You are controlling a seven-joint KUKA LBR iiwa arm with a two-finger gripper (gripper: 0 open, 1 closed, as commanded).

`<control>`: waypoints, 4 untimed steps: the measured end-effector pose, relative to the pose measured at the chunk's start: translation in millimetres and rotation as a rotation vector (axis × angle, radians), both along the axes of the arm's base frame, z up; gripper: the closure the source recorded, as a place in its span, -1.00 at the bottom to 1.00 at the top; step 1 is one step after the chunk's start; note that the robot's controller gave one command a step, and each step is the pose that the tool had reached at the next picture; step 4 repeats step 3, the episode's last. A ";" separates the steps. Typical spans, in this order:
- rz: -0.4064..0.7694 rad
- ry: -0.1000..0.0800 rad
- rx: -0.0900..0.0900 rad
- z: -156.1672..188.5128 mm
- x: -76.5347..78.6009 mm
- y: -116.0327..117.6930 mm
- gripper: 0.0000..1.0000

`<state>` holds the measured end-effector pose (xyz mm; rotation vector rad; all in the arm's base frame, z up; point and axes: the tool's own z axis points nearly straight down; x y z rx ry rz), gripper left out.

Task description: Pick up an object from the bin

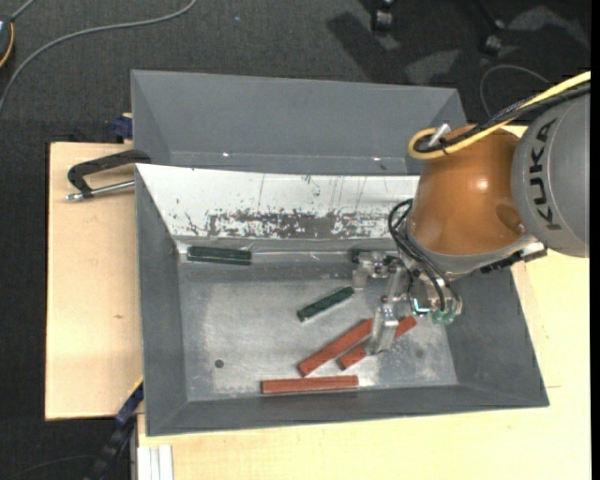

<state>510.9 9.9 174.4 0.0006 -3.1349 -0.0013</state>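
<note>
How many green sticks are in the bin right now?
2 green sticks. One lies at the bin's back left; the other lies tilted mid-bin, left of the gripper. The arm may hide more.

A dark green bar point(218, 254) lay level left of the frame's centre. A second green bar point(325, 303) lay tilted near the middle, its right end higher. A long red-brown bar point(309, 383) lay almost level below centre, apart from both, with a small dark speck point(218, 365) to its upper left, and a thin white cable point(103, 23) curved over the dark carpet point(281, 37) at upper left.
</note>
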 end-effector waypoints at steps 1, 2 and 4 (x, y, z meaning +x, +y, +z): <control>0.025 -0.013 0.001 -105.9 -11.1 18.9 -1.00; 0.025 -0.010 0.001 -103.6 -11.3 18.6 1.00; 0.037 -0.021 0.001 66.8 -8.4 33.5 1.00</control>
